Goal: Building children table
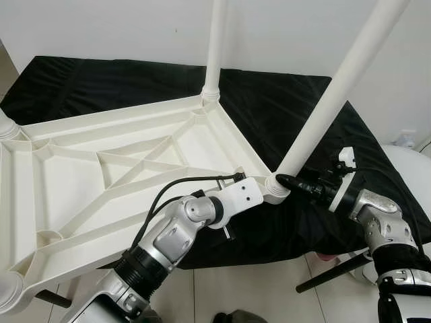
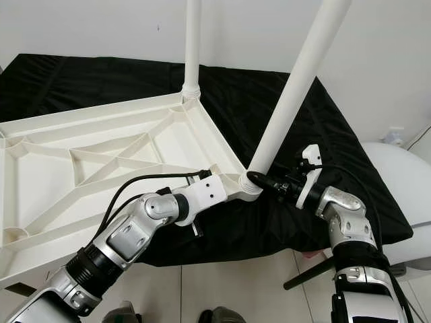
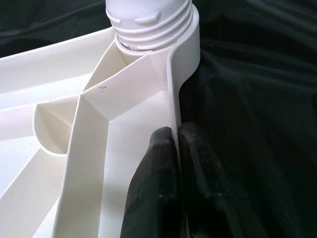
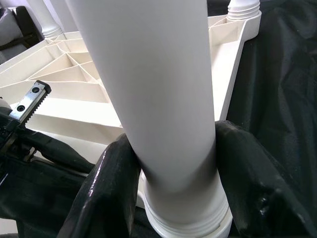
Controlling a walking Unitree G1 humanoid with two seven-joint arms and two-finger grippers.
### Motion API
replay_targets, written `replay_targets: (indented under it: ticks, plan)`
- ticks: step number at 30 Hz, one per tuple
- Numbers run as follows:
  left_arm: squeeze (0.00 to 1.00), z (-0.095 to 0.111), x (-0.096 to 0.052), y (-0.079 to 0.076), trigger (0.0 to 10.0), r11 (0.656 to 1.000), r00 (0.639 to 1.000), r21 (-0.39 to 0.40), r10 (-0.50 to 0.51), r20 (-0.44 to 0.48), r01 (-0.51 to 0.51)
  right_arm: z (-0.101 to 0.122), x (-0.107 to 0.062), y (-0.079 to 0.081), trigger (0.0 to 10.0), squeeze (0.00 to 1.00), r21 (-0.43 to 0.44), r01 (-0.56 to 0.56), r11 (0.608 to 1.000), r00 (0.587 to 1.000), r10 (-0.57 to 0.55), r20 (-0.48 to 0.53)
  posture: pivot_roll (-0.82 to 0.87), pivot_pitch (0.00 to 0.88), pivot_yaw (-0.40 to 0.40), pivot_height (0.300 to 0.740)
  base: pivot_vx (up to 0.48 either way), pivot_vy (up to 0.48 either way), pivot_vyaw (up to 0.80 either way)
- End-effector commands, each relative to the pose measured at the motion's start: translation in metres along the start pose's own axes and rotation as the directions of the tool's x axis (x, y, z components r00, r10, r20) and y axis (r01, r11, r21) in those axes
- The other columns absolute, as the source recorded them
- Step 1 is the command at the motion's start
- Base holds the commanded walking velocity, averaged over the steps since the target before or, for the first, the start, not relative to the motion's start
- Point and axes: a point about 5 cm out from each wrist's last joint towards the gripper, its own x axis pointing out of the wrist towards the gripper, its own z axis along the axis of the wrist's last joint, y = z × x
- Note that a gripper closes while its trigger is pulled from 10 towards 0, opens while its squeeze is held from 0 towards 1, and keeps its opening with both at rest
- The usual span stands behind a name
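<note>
Left wrist view: left gripper (image 3: 174, 148) fingers pinch the tabletop's rim (image 3: 173, 84), with the corner socket just beyond their tips. Right wrist view: right gripper (image 4: 171, 163) fingers clasp the near table leg (image 4: 153, 84) from both sides, just above its threaded base. Upturned white tabletop (image 1: 101, 168) lies on black cloth (image 1: 283, 108).

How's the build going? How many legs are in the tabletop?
4: far leg upright; near leg tilted, held by right gripper; far-left leg and near-left leg, only bases showing.
</note>
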Motion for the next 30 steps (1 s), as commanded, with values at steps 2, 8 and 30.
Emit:
replay_targets:
  ticks: [2, 8, 30]
  plan:
    - [0.0, 0.004, 0.004, -0.013, 10.0, 0.996, 0.995, 0.003, -0.09, 0.039, 0.089, 0.005, -0.006, -0.003, 0.0, 0.0, 0.009, 0.014, 1.0, 0.999, -0.015, 0.03, 0.01, 0.0, -0.085, 0.74, 0.0, 0.0, 0.0]
    - [0.0, 0.004, 0.004, -0.013, 10.0, 0.996, 0.995, 0.003, -0.093, 0.04, 0.093, 0.004, -0.007, -0.001, 0.0, 0.0, 0.01, 0.013, 1.0, 0.999, -0.013, 0.034, 0.0, 0.003, -0.081, 0.74, 0.0, 0.0, 0.0]
    - [0.0, 0.003, 0.003, -0.016, 10.0, 0.995, 0.994, 0.001, -0.099, 0.038, 0.099, 0.006, 0.013, 0.019, 10.0, 0.0, 0.027, 0.106, 0.994, 0.985, -0.109, 0.131, 0.01, 0.005, -0.09, 0.74, 0.0, 0.0, 0.0]
